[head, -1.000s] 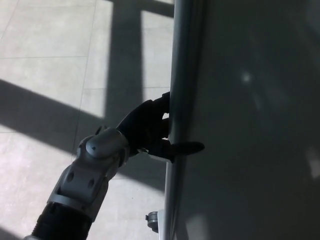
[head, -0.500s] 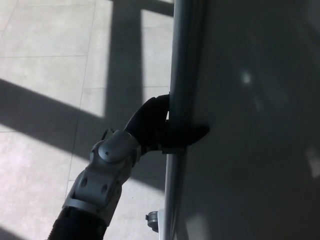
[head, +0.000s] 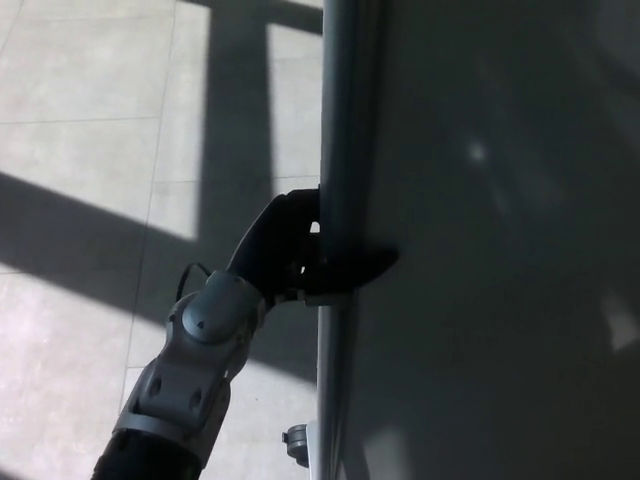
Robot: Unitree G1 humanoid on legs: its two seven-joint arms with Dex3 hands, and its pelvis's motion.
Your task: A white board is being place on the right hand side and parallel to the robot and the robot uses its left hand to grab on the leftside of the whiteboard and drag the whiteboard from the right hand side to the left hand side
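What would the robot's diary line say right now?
left hand: shut on whiteboard left edge | right hand: not in view | floor: sunlit tiles

The whiteboard [head: 500, 250] is shown as a dull grey surface with faint pale glints, edged by a lighter silver-grey frame [head: 338, 130]. The left hand [head: 290, 250] is black, and its forearm [head: 190, 370] is silver-grey with a black lower section. The floor [head: 90, 150] is laid in pale beige tiles, crossed by dark shadow bands.
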